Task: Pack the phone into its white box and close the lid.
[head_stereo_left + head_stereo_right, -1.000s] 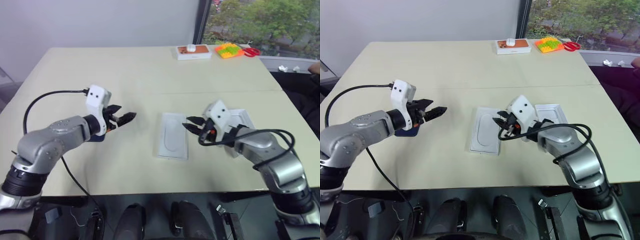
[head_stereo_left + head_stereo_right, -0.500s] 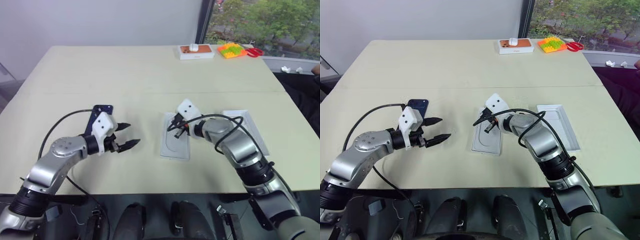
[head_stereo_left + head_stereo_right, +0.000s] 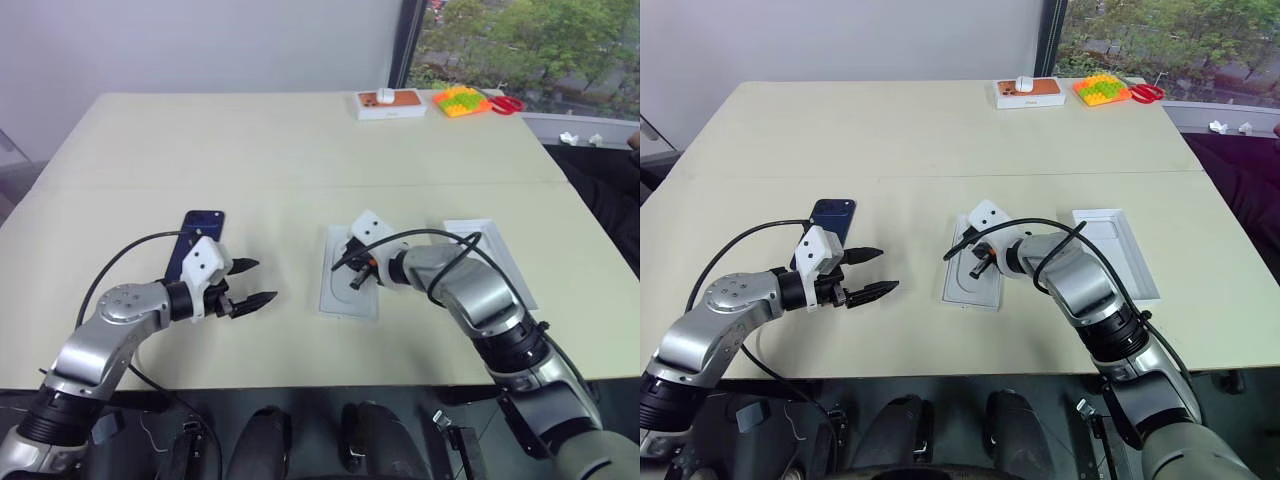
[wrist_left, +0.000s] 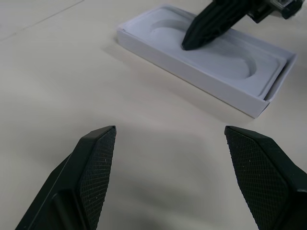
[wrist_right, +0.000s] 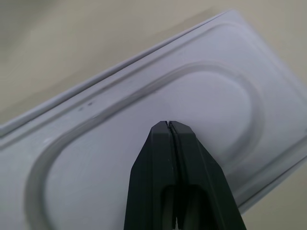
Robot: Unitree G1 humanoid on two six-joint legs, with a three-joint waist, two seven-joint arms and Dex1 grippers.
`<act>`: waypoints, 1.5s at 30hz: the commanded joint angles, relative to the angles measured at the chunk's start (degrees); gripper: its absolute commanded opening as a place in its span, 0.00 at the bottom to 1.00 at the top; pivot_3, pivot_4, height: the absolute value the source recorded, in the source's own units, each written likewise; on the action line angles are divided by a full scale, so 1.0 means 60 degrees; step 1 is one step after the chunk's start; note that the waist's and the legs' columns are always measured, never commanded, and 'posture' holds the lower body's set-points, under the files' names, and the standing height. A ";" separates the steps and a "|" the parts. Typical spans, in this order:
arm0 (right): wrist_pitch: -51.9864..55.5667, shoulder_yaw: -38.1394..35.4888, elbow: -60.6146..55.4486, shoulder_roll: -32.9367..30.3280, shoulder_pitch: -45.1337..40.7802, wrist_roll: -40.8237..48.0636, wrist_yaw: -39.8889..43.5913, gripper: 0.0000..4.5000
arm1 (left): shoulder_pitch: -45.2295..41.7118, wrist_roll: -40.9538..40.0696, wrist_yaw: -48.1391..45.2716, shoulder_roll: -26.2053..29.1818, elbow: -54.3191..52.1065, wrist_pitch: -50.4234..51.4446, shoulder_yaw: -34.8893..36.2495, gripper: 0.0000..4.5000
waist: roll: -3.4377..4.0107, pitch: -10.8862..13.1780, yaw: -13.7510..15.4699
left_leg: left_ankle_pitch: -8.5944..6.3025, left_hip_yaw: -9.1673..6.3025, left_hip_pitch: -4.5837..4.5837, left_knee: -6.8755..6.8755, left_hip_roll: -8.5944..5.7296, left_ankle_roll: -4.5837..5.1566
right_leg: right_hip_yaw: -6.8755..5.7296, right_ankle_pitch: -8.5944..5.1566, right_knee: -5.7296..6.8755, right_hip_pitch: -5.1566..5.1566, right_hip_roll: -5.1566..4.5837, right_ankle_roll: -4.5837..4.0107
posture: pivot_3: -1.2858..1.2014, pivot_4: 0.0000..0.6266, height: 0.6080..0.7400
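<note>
Since a second ago, the right gripper (image 5: 168, 125), pinched together, has dropped onto the white insert (image 3: 338, 290); the left gripper (image 3: 256, 282), spread apart, has sunk beside the phone (image 3: 200, 228).

The beige table (image 3: 280, 150) bears the phone (image 3: 197, 238), the white box (image 3: 349, 270) and the lid (image 3: 490, 260).

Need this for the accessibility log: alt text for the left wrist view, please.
The open left pincer hangs over bare beige table, its two black fingers spread wide. Beyond it, the shut right pincer points its tip down into the rounded recess of a white insert seated in the white box.
</note>
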 commanded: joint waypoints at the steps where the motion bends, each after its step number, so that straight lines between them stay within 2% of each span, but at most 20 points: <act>1: 0.0539 0.0223 -0.0401 -0.0126 0.0279 0.0230 0.0144 0.01 | -0.0030 0.0137 -0.0092 -0.0119 -0.0253 0.0015 0.0204 0.85 | 0.0001 -0.0001 -0.0013 | 0.0000 0.0000 0.0001 0.0000 0.0000 0.0000 | 0.0000 0.0000 0.0000 0.0000 0.0000 0.0000 | 0.52 0.24 1.00; 7: 0.0901 0.0306 -0.0994 -0.0301 0.0454 0.0553 0.0426 0.01 | -0.0092 0.0285 -0.0198 -0.0293 -0.0246 0.0095 0.0212 0.85 | -0.0001 -0.0002 -0.0029 | 0.0000 -0.0001 0.0003 0.0000 0.0000 0.0000 | -0.0001 0.0000 0.0001 0.0001 0.0001 0.0000 | 0.52 0.24 1.00; 13: 0.0986 0.0851 -0.2220 -0.1079 0.0734 0.1121 0.1174 0.01 | -0.0108 0.0415 -0.0275 -0.0436 -0.0225 0.0099 0.0235 0.85 | -0.0001 -0.0001 -0.0032 | -0.0002 -0.0006 0.0002 0.0000 0.0000 0.0003 | -0.0004 -0.0001 -0.0002 0.0003 0.0001 0.0001 | 0.52 0.24 1.00; 27: 0.0786 0.0951 -0.2498 -0.1673 0.0627 0.1724 0.1840 0.01 | 0.0024 0.0560 -0.0321 -0.0551 -0.0297 0.0080 0.0342 0.85 | -0.0002 -0.0002 -0.0027 | -0.0003 -0.0008 0.0002 0.0000 0.0001 0.0006 | -0.0007 -0.0001 -0.0004 0.0003 0.0003 0.0001 | 0.52 0.24 1.00; 32: 0.0662 0.0488 -0.2004 -0.1421 0.0395 0.1531 0.1431 0.01 | 0.0102 0.0567 -0.0309 -0.0536 -0.0352 0.0103 0.0386 0.85 | -0.0002 -0.0002 -0.0034 | -0.0004 -0.0009 0.0002 0.0000 0.0001 0.0006 | -0.0007 -0.0001 -0.0003 0.0003 0.0003 0.0001 | 0.52 0.24 1.00; 38: 0.0610 -0.0662 -0.0912 -0.0927 -0.0443 0.1189 0.0448 0.01 | 0.0104 0.0592 -0.0327 -0.0522 -0.0342 0.0109 0.0416 0.85 | 0.0000 0.0000 -0.0032 | -0.0004 -0.0008 0.0000 0.0000 0.0000 0.0006 | -0.0006 -0.0001 -0.0003 0.0001 0.0002 0.0001 | 0.52 0.24 1.00; 45: 0.0192 -0.0787 0.0850 -0.0317 -0.0677 0.0572 -0.0459 0.01 | 0.0041 0.0641 -0.0302 -0.0632 -0.0384 0.0172 0.0374 0.85 | 0.0002 0.0001 -0.0022 | -0.0004 -0.0006 -0.0003 -0.0001 0.0000 0.0007 | -0.0006 -0.0001 -0.0004 0.0000 -0.0001 0.0000 | 0.52 0.24 1.00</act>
